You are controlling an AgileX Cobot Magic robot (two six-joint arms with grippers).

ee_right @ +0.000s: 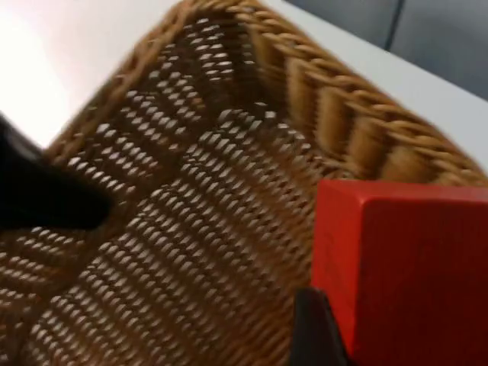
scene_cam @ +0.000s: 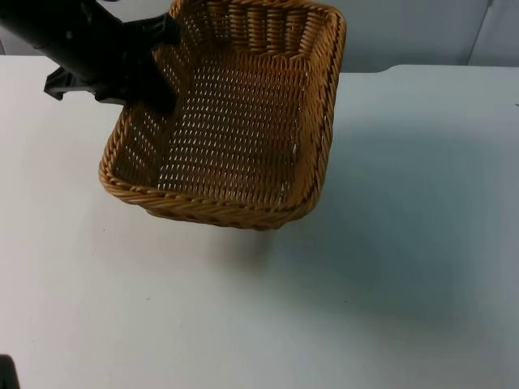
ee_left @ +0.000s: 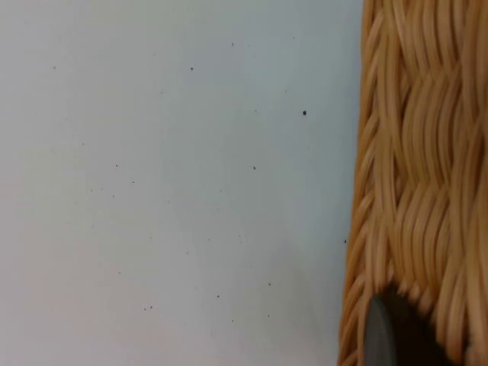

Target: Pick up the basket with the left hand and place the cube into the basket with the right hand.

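Top view: left tool clamps tilted wicker basket; right wrist view: red cube beside fingertip.

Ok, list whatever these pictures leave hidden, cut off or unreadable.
- Left pincer: in the top view the arm's black bulk covers its hold on the basket rim; its wrist view gives one fingertip against the weave.
- Right pincer: its wrist view has one fingertip beside the red cube, so its hold is unclear.
- Cube: cut off by the picture's edge.
- Basket's far rim: cut by the top view's edge.
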